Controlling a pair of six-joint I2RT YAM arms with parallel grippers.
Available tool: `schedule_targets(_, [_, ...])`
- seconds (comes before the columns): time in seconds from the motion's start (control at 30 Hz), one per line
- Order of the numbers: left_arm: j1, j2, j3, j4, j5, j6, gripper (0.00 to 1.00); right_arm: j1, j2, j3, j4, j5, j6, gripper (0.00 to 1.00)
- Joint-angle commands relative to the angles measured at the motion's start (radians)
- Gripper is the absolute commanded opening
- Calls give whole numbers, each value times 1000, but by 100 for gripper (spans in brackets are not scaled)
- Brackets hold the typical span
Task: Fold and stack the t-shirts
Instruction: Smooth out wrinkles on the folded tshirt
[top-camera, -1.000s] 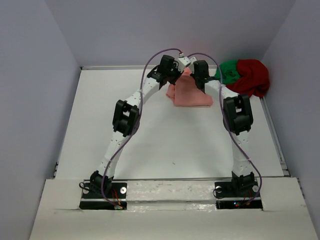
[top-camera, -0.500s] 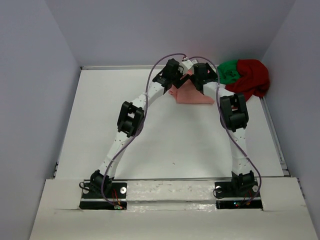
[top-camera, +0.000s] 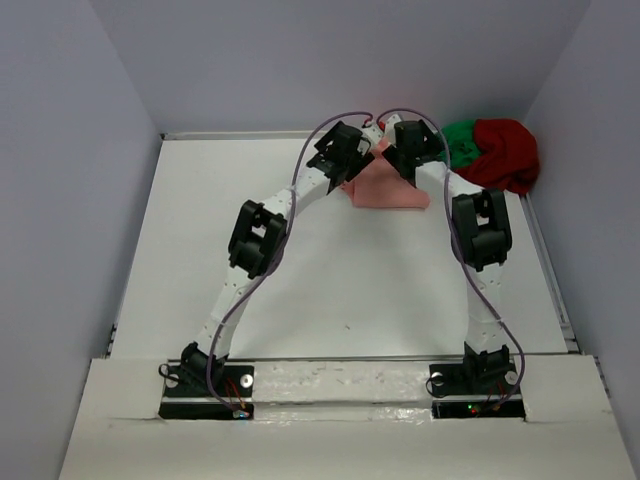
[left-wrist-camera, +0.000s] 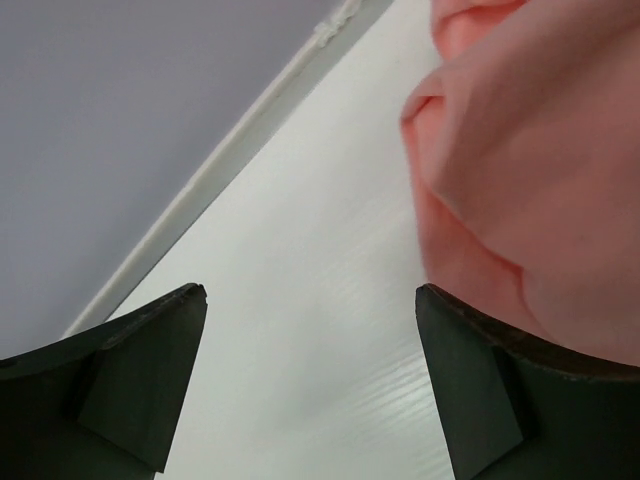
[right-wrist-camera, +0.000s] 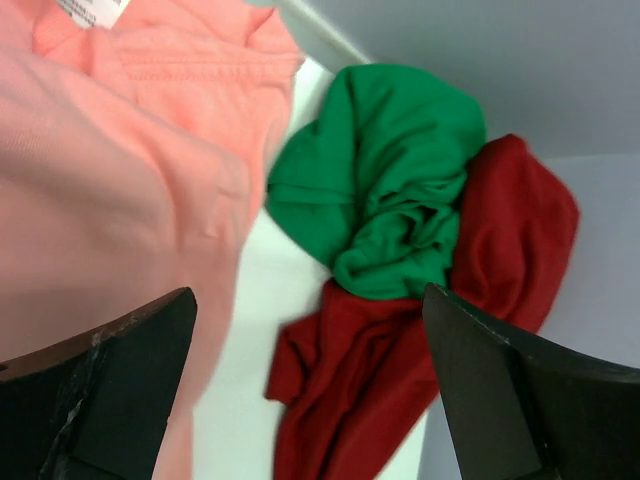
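Holding left jaws wide, gripping nothing, with pink shirt (left-wrist-camera: 530, 150) lying on tabletop (left-wrist-camera: 300, 300) just beyond their right side. Holding right jaws wide too, empty, with green shirt (right-wrist-camera: 390, 170) and red shirt (right-wrist-camera: 500, 250) bunching together ahead of them, touching.

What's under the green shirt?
The red shirt shows from beneath the green shirt on two sides. How far it runs underneath is covered.
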Motion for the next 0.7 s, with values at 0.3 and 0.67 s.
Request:
schedule_targets(0.3, [135,-578,-360,-163,-75,-106,99,63,-406,-131,-208,-307,12,100])
schedule_targets(0.67, [295,-649,-543,-329,174,-191,99,63,-268,-22,-305,-409,124,99])
